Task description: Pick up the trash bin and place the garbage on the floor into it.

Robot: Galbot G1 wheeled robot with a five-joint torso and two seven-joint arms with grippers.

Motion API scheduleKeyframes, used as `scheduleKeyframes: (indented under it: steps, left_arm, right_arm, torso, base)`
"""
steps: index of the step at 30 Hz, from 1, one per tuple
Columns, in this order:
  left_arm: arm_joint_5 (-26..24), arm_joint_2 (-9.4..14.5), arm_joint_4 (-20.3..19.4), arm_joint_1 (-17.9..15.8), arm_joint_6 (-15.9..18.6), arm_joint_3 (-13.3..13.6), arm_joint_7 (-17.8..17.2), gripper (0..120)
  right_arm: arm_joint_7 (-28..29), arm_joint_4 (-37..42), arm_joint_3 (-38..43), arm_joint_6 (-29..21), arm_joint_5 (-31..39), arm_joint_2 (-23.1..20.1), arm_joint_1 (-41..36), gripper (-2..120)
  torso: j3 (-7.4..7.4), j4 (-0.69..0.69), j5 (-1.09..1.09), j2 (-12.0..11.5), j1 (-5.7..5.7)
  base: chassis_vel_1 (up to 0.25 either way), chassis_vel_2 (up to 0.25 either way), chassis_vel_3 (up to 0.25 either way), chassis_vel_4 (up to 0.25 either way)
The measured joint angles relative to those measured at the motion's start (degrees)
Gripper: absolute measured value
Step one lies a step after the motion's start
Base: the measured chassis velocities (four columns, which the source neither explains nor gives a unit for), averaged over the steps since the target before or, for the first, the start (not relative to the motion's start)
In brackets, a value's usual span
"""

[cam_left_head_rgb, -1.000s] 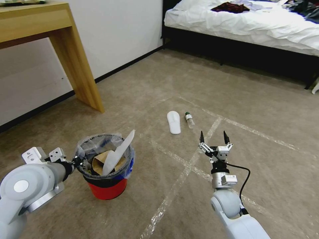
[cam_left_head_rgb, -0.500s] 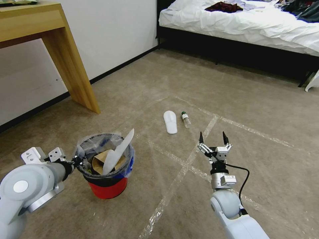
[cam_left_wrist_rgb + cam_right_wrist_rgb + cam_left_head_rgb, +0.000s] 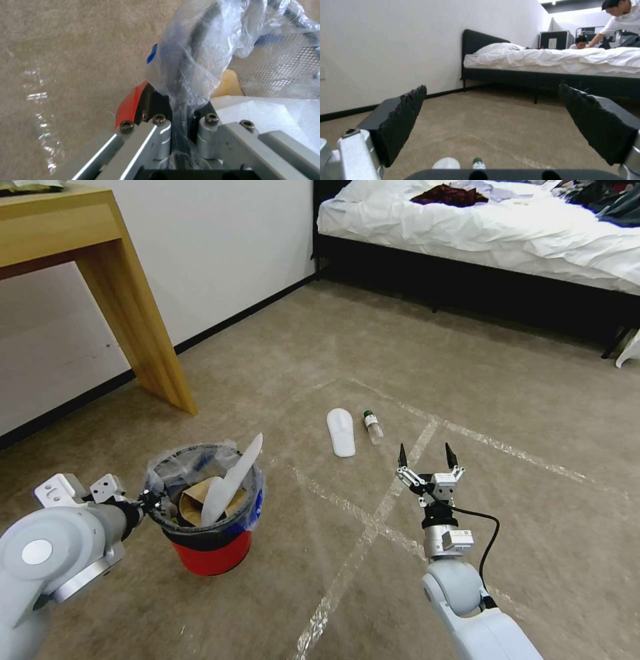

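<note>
- The left gripper (image 3: 148,499) was clamped on the near rim of the trash bin (image 3: 212,553), its fingers (image 3: 159,125) pressed together over the rim and the crinkled plastic liner (image 3: 196,55).
- The bin, red at the base with a blue band under the bag, hung at the end of the left arm at the lower left of the head view; whether it touched the floor (image 3: 373,347) could not be told.
- Inside it lay a brown paper bag (image 3: 190,505), and a white slipper (image 3: 233,483) stood tilted, its tip poking above the rim.
- The right gripper (image 3: 427,455) was held forward and low over the carpet, well apart from the bin, its black fingers (image 3: 403,117) spread wide with nothing between them.
- Ahead of it on the carpet lay another flat white slipper (image 3: 341,431) and, just beside that, a small clear bottle (image 3: 373,426) with a green cap, both near the pale tape lines (image 3: 373,513).
- A wooden table leg (image 3: 137,307) stood by the wall on the left, and a bed (image 3: 493,227) with white sheets stood at the far side.
</note>
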Motion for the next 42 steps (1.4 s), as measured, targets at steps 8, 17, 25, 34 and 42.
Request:
scheduleKeyframes:
  steps: [8,17,25,34,42]
  left_arm:
    - [0.3,-0.1,-0.3,0.3,0.0,0.0,0.0,4]
    - [0.8,0.2,-0.3,0.6,0.3,0.2,0.1,4]
    - [1.3,0.1,0.0,0.6,0.7,0.7,0.2,4]
    - [1.7,0.0,0.2,0.5,1.3,0.8,0.3,4]
    - [1.8,0.0,0.3,0.4,1.4,1.1,0.5,4]
  right_arm:
    - [0.1,0.4,0.1,-0.1,0.0,-0.3,-0.1,100]
    - [0.1,0.7,0.4,-0.1,0.0,-0.2,-0.4,100]
    - [0.1,0.8,0.6,0.0,0.0,0.0,-0.4,100]
    - [0.2,0.7,0.8,0.0,0.0,0.2,-0.2,100]
    - [0.2,0.4,0.7,0.0,0.0,0.4,0.0,100]
  torso:
    - [-0.01,0.00,0.01,0.0,0.00]
    - [-0.01,0.00,0.00,0.0,0.00]
    - [-0.01,0.00,0.00,0.0,0.00]
    - [-0.01,0.00,0.00,0.0,-0.01]
    - [-0.01,0.00,0.01,0.0,-0.01]
  base:
    - [-0.102,0.111,0.107,-0.105]
    - [-0.114,0.113,0.113,-0.123]
    - [-0.113,0.118,0.115,-0.122]
    - [-0.109,0.122,0.117,-0.124]
    - [-0.120,0.118,0.123,-0.109]
